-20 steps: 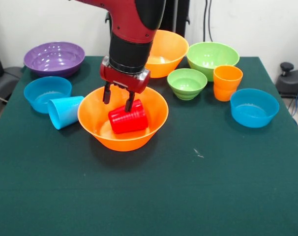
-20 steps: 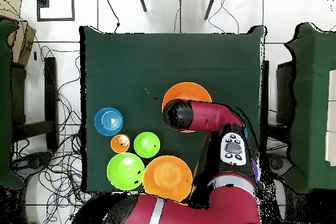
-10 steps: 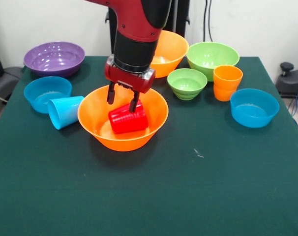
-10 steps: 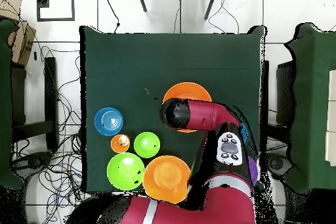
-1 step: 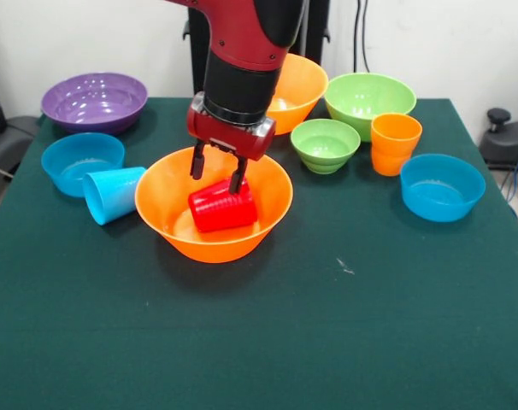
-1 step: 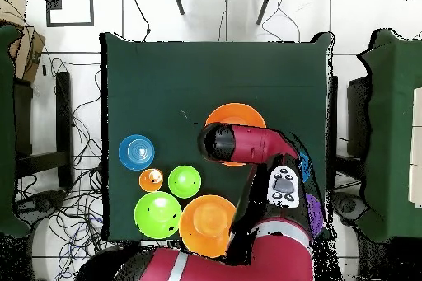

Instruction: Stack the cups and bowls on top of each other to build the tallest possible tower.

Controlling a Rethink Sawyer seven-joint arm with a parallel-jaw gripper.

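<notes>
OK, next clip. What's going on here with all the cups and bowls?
The Sawyer arm's gripper hangs with open jaws just above a red cup that lies on its side inside a large orange bowl. Nothing is stacked into a tower. A light blue cup lies tipped over beside that bowl, and an orange cup stands upright near the table's other side. The other bowls, one orange, one purple, two green and two blue, sit singly around the green table.

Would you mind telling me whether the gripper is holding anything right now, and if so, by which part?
Nothing is held. The gripper is open just above the red cup, which lies on its side in the orange bowl.
</notes>
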